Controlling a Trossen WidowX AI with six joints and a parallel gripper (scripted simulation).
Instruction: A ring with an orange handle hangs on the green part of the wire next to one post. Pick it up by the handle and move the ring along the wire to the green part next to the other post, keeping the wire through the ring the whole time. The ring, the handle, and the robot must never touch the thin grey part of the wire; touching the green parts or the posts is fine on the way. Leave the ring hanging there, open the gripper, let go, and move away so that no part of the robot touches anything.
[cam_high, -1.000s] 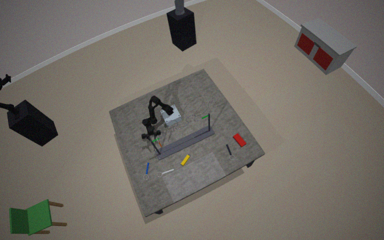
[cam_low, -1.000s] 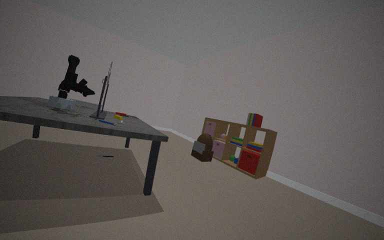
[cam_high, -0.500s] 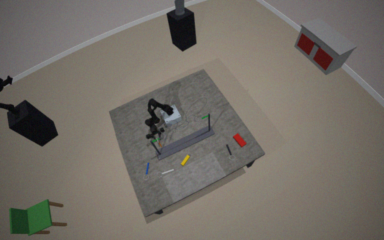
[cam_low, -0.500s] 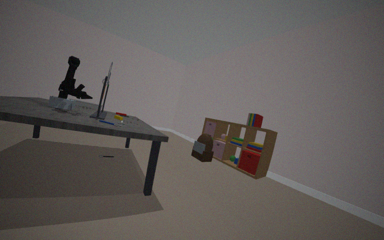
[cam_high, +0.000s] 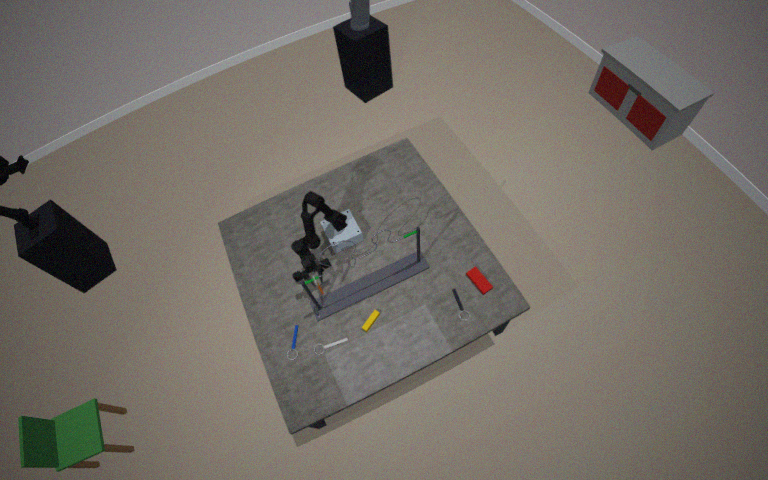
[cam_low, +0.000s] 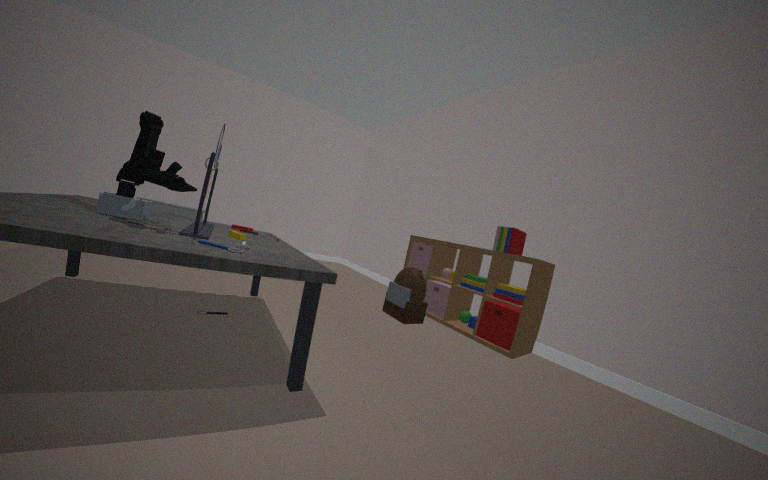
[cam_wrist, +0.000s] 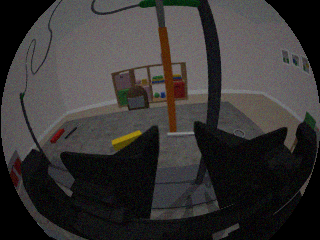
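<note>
The orange handle (cam_high: 321, 290) (cam_wrist: 169, 80) hangs from the green wire part (cam_high: 312, 280) (cam_wrist: 185, 3) beside the near post (cam_high: 313, 294) (cam_low: 201, 203) (cam_wrist: 214, 70). In the wrist view it stands just left of that post. Its ring (cam_low: 211, 163) is at the wire in the exterior view; the wrist view cuts it off. My gripper (cam_high: 312, 271) (cam_low: 195, 189) (cam_wrist: 176, 128) is partly open and empty, on the robot's side of the handle and short of it, level with its lower part. The other green part (cam_high: 410, 233) is at the far post (cam_high: 418, 244) (cam_wrist: 31, 125).
The thin grey wire (cam_wrist: 115, 10) (cam_wrist: 34, 57) curves left of the handle in the wrist view. The posts' base (cam_high: 370, 284) lies below. A yellow block (cam_high: 370, 320) (cam_wrist: 127, 140), a red block (cam_high: 479, 280) and blue (cam_high: 295, 337), white (cam_high: 335, 343) and black (cam_high: 457, 300) wands lie beyond it.
</note>
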